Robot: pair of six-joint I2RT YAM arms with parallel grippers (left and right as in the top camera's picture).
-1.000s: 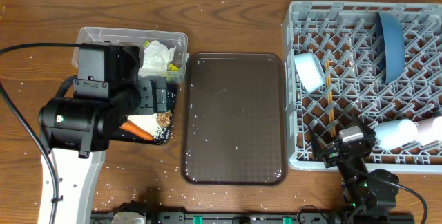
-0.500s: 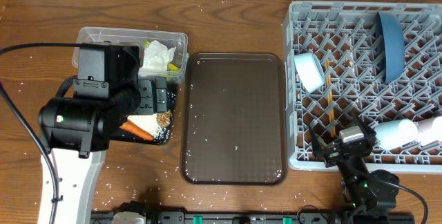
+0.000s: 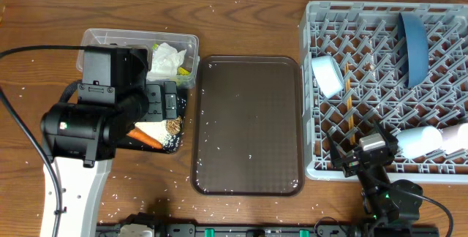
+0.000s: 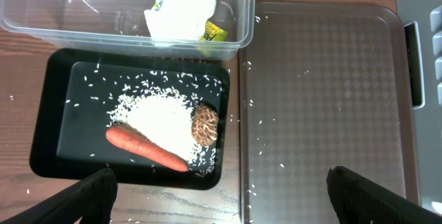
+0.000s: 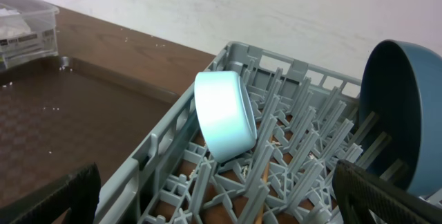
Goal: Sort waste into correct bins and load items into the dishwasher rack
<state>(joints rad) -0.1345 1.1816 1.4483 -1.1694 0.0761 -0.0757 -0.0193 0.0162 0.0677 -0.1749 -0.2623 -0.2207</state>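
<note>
My left gripper (image 4: 221, 196) hangs open and empty above the black tray (image 4: 62, 162), which holds white rice (image 4: 155, 117), a carrot piece (image 4: 145, 148) and a brown lump (image 4: 205, 124). Behind it the clear tub (image 4: 41, 23) contains crumpled tissue (image 4: 181, 10) and a yellow-green wrapper (image 4: 214, 32). My right gripper (image 5: 217, 203) is open at the near edge of the grey rack (image 5: 166, 141), gripping nothing. In the rack stand the dark-blue plate (image 3: 413, 47), a light-blue cup (image 5: 224, 113), chopsticks (image 3: 349, 109), a white bowl (image 3: 418, 140) and a pink cup (image 3: 457, 136).
A large dark-brown serving tray (image 3: 248, 127) lies between the bins and the rack, with rice grains scattered on it and over the wooden table (image 3: 44, 17). My left arm (image 3: 80, 127) covers part of both bins from above.
</note>
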